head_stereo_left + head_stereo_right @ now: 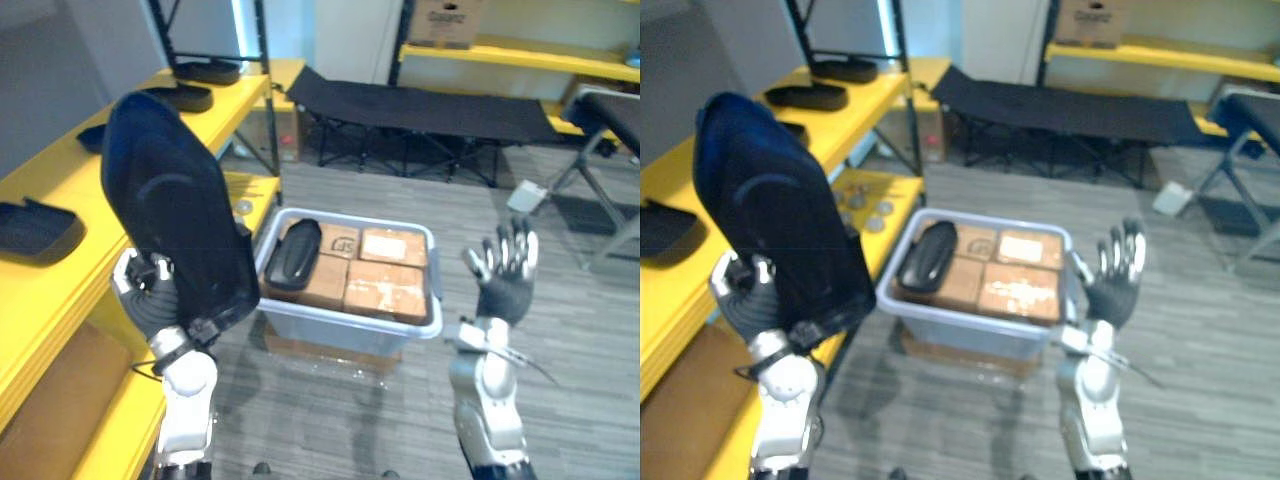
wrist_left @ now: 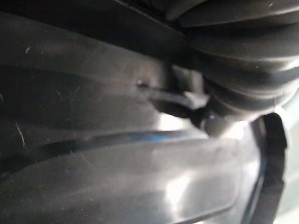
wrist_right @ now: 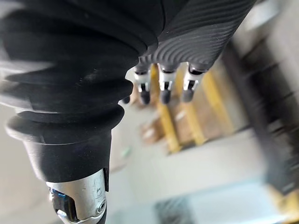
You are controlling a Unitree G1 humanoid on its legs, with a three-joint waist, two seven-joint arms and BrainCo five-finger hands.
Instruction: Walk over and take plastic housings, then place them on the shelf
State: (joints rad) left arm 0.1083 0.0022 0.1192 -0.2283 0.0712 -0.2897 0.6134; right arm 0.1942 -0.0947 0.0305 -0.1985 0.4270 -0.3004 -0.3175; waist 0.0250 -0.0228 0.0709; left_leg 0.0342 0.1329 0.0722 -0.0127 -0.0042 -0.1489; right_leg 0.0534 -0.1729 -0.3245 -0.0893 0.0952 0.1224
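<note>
On the far left is the yellow shelf. A flat housing lies on it, and more dark ones lie further back. Just beside the shelf, the left hand is up in the air and holds the big housing. Its fingers are curled round the left long edge, low down, so it has a firm grip. The big housing stands on end. Its long side goes up and down, and its top leans a bit toward the shelf.

The shelf is to the left of this hand and very near, so I think the left arm should make the next move. It would need to swing left and tip the big housing down flat, like the ones lying there.

In the middle, on the floor, sits a grey bin. At its left side a second housing lies on top of brown boxes, with its long side pointing away from the robot.

On the right, past the bin, the right hand is held up with its fingers straight and spread. It holds nothing and is well apart from the shelf.
</note>
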